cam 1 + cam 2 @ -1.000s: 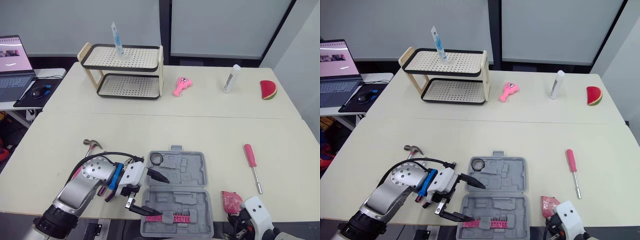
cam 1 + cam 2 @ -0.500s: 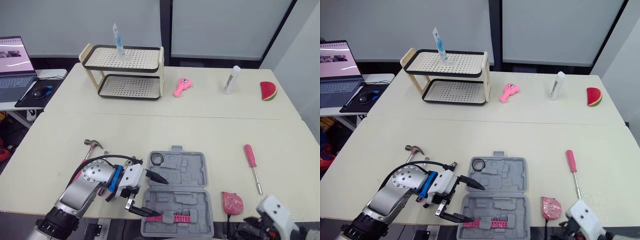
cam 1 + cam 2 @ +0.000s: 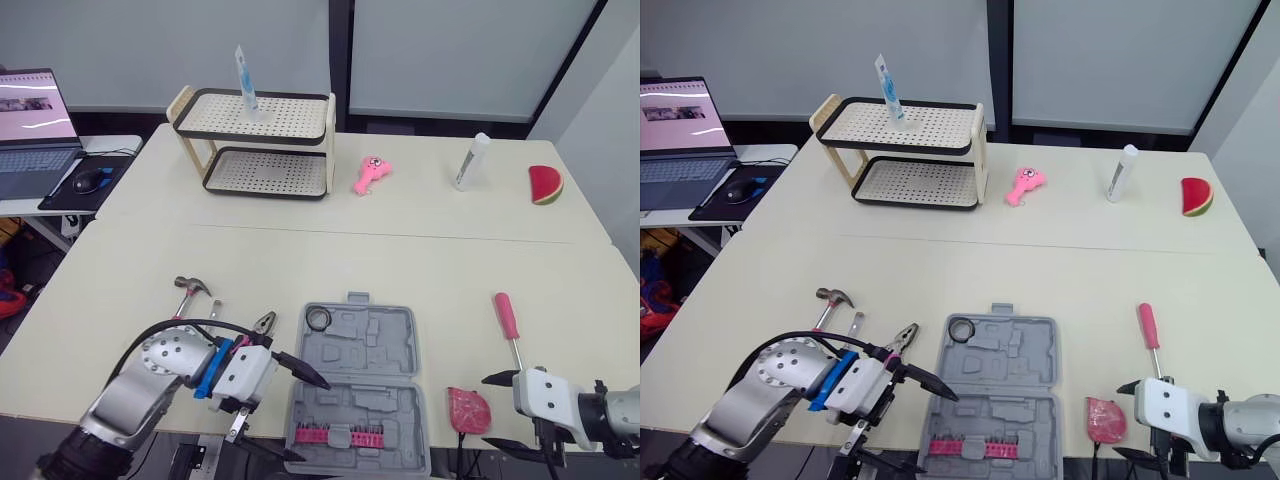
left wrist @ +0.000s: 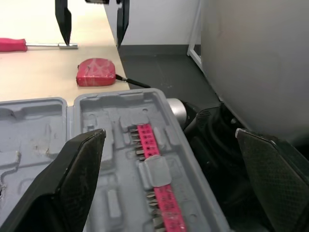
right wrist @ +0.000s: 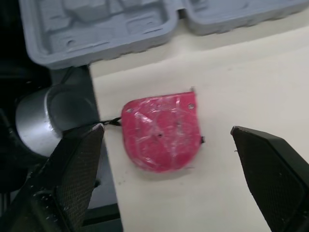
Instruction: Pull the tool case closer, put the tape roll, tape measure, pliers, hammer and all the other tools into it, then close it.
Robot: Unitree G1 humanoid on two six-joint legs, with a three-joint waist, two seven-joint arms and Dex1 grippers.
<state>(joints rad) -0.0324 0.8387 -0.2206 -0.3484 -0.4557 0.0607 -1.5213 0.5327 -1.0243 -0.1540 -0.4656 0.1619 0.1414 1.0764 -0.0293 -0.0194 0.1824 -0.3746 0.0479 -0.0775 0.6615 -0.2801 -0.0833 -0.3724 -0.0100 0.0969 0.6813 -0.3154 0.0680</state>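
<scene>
Lighting bright, even, diffuse from overhead. The cream table top (image 3: 400, 260) carries only soft, faint shadows beneath the two-tier perforated rack (image 3: 265, 172). Faint highlights on the glossy red tape measure (image 5: 161, 135).

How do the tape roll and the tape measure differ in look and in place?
The tape roll is a black ring; the tape measure is a solid red lump. The tape roll lies inside the tool case; the tape measure lies on the table beside it. Neither is gripped.
</scene>
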